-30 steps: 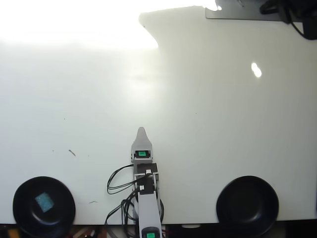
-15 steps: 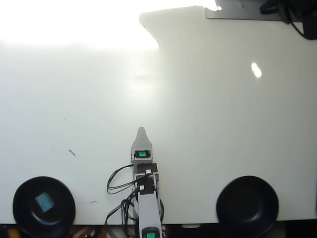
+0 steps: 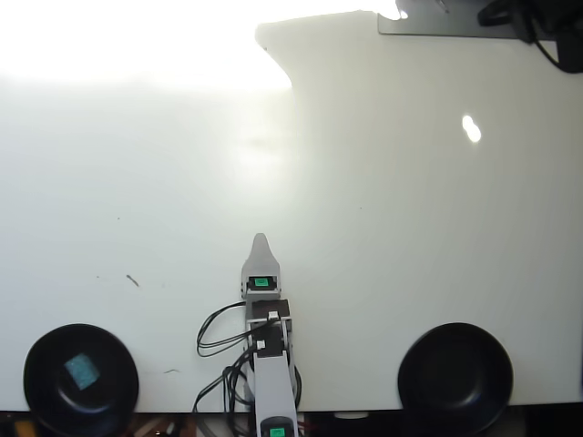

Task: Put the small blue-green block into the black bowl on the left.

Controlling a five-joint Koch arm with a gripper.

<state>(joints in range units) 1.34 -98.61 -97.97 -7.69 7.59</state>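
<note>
Block (image 3: 82,370) lies inside the bowl (image 3: 36,391) at eight o'clock, task apparently done; gripper (image 3: 260,240) points to twelve, finger state unreadable

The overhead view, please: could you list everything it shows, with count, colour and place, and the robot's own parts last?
small blue-green block: one, teal, lying inside the black bowl at lower left.
black bowl: one, glossy black, lower left corner of the table, holding the block.
second black bowl: one, glossy black, lower right, nothing seen in it.
table: one, white, fills the view; strong glare at upper left.
dark equipment: black, top right corner; too cut off to identify.
arm: one, grey with small green squares and black cables, entering from bottom centre.
gripper: one, grey, pointing up the picture, above bare table between the bowls; only one tip shows, so open or shut cannot be told.
</note>
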